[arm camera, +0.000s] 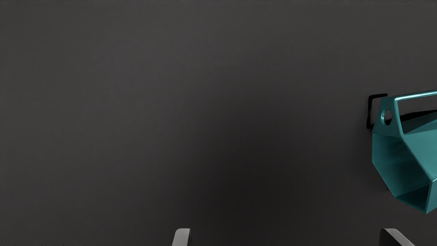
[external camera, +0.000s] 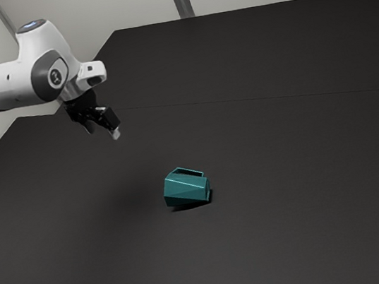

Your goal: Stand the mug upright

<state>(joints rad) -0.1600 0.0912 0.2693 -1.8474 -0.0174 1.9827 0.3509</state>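
The black, grey-tipped fingers (external camera: 115,133) stand apart above the flat, matte, dark-grey surface (external camera: 292,205). Open room separates them from the teal, faceted, glossy mug (external camera: 186,189), which lies on its side, inside the surface's edges, angular handle uppermost.

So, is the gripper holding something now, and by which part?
Nothing is held: the gripper is open, and the mug lies on the table.

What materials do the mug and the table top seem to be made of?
The mug looks like semi-gloss glazed ceramic or hard plastic: bright highlights run along its teal handle. The table top looks matte, perhaps laminate or painted board: its dark grey has no sharp reflections, but the exact material stays open.
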